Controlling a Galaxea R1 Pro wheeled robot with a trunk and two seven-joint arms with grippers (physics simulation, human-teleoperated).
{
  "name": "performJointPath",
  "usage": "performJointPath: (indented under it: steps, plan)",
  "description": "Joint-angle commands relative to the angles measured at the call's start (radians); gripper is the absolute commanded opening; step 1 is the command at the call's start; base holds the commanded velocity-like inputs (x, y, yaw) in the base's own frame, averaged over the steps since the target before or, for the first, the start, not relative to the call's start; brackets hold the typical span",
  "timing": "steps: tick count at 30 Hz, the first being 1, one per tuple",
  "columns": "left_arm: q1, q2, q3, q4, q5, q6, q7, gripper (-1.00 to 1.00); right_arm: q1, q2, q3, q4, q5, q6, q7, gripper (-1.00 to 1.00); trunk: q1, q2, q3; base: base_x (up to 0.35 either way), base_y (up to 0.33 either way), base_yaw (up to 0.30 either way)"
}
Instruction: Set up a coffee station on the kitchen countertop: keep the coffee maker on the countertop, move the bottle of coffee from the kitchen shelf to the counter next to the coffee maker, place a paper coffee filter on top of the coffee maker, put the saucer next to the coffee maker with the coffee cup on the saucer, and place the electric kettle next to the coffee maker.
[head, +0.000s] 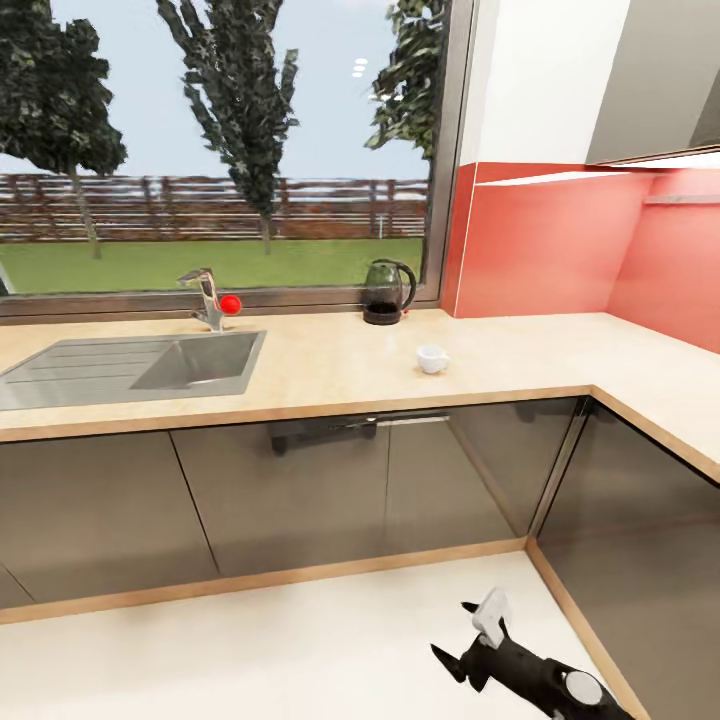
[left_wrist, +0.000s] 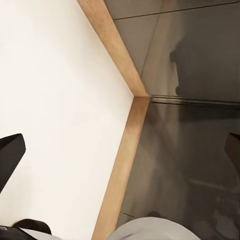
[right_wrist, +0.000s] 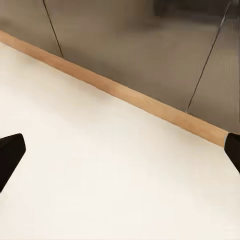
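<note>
From the head, the electric kettle (head: 388, 291) and coffee cup (head: 432, 358) stood apart on the kitchen countertop (head: 330, 365) (no saucer beneath) — little seemed arranged. The right gripper (head: 474, 634) hung spread low; both wrist cameras showed jaws parted over floor, empty.

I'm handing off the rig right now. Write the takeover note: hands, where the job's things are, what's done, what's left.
Hands: right hand open, empty, low over the floor; left hand open, empty, facing the cabinet corner.
Things: electric kettle by the window on the kitchen countertop; coffee cup alone on the countertop in front of it, no saucer under it.
Done: nothing visibly staged.
Left: locate coffee maker, bottle, filter, saucer; group everything.
</note>
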Motion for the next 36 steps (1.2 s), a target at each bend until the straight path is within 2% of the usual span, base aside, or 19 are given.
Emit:
performJointPath:
  steps: [1, 3, 4, 7, 9, 10, 11, 12, 13, 14, 17, 20, 21, 25, 27, 30, 32, 33, 36]
  plan:
    - [-0.001, 0.001, 0.009, 0.000, -0.006, 0.003, -0.003, 1.00, -0.001, -0.002, -0.037, -0.120, -0.008, 0.065, 0.014, 1.00, 0.000, 0.000, -0.001, 0.000, 0.000, 0.000]
    - [-0.001, 0.002, 0.009, 0.000, -0.006, 0.003, -0.003, 1.00, -0.001, -0.002, -0.088, -0.223, -0.008, 0.140, 0.023, 1.00, 0.000, 0.000, -0.001, 0.000, 0.000, 0.000]
    - [-0.001, 0.002, 0.010, 0.000, -0.006, 0.003, -0.003, 1.00, -0.005, -0.001, -0.128, -0.314, -0.014, 0.212, 0.027, 1.00, 0.000, 0.000, -0.001, 0.000, 0.000, 0.000]
    - [-0.001, 0.004, 0.011, 0.000, -0.006, 0.003, -0.003, 1.00, -0.039, 0.001, -0.201, -0.476, -0.053, 0.346, 0.029, 1.00, 0.000, 0.000, -0.001, 0.000, 0.000, 0.000]
    - [-0.001, 0.004, 0.011, 0.000, -0.006, 0.003, -0.003, 1.00, -0.142, 0.001, -0.269, -0.549, -0.097, 0.480, 0.029, 1.00, 0.000, 0.000, -0.001, 0.000, 0.000, 0.000]
    - [-0.001, 0.005, 0.011, 0.000, -0.006, 0.003, -0.003, 1.00, -0.239, 0.002, -0.323, -0.572, -0.118, 0.590, 0.027, 1.00, 0.000, 0.000, -0.001, 0.000, 0.000, 0.000]
    - [-0.001, 0.005, 0.011, 0.000, -0.006, 0.003, -0.003, 1.00, -0.272, 0.002, -0.340, -0.577, -0.122, 0.624, 0.027, 1.00, 0.000, 0.000, -0.001, 0.000, 0.000, 0.000]
    - [-0.001, 0.005, 0.011, 0.000, -0.006, 0.003, -0.003, 1.00, -0.341, 0.002, -0.367, -0.584, -0.128, 0.683, 0.025, 1.00, 0.000, 0.000, -0.001, 0.000, 0.000, 0.000]
    - [-0.001, 0.006, 0.011, 0.000, -0.006, 0.003, -0.003, 1.00, -0.375, 0.002, -0.376, -0.586, -0.130, 0.708, 0.022, 1.00, 0.000, 0.000, -0.001, 0.000, 0.000, 0.000]
    - [-0.001, 0.009, 0.011, 0.000, -0.006, 0.003, -0.003, 1.00, -0.445, 0.003, -0.390, -0.586, -0.133, 0.753, 0.007, 1.00, 0.000, 0.000, -0.001, 0.000, 0.000, 0.000]
    - [-0.001, 0.015, 0.011, 0.000, -0.006, 0.002, -0.003, 1.00, -0.607, 0.014, -0.406, -0.546, -0.139, 0.837, -0.087, 1.00, 0.000, 0.000, -0.001, 0.000, 0.000, 0.000]
    - [-0.001, 0.016, 0.011, 0.000, -0.006, 0.002, -0.003, 1.00, -0.692, 0.048, -0.410, -0.488, -0.139, 0.862, -0.162, 1.00, 0.000, 0.000, -0.001, 0.000, 0.000, 0.000]
    - [-0.001, 0.016, 0.011, 0.000, -0.006, 0.002, -0.003, 1.00, -0.742, 0.082, -0.411, -0.426, -0.139, 0.869, -0.216, 1.00, 0.000, 0.000, -0.001, 0.000, 0.000, 0.000]
    - [-0.001, 0.019, 0.011, 0.000, -0.006, 0.003, -0.003, 1.00, -0.883, 0.183, -0.410, -0.177, -0.125, 0.840, -0.341, 1.00, 0.000, 0.000, -0.001, 0.000, 0.000, 0.000]
    - [-0.001, 0.021, 0.012, 0.000, -0.006, 0.003, -0.003, 1.00, -0.936, 0.207, -0.410, -0.078, -0.111, 0.806, -0.364, 1.00, 0.000, 0.000, -0.001, 0.000, 0.000, 0.000]
    - [-0.001, 0.031, 0.012, 0.000, -0.006, 0.003, -0.003, 1.00, -1.064, 0.261, -0.408, 0.189, -0.043, 0.700, -0.390, 1.00, 0.000, 0.000, -0.001, 0.008, -0.002, 0.000]
    - [-0.001, 0.034, 0.013, 0.000, -0.006, 0.003, -0.003, 1.00, -1.105, 0.283, -0.407, 0.290, -0.002, 0.645, -0.395, 1.00, 0.000, 0.000, -0.001, 0.068, -0.036, 0.000]
    - [-0.001, 0.036, 0.013, 0.000, -0.006, 0.003, -0.003, 1.00, -1.141, 0.301, -0.407, 0.376, 0.047, 0.590, -0.400, 1.00, 0.000, 0.000, -0.001, 0.145, -0.096, 0.000]
    - [-0.001, 0.038, 0.014, 0.001, -0.006, 0.003, -0.003, 1.00, -1.187, 0.326, -0.408, 0.481, 0.133, 0.521, -0.421, 1.00, 0.000, 0.000, -0.001, 0.172, -0.122, 0.000]
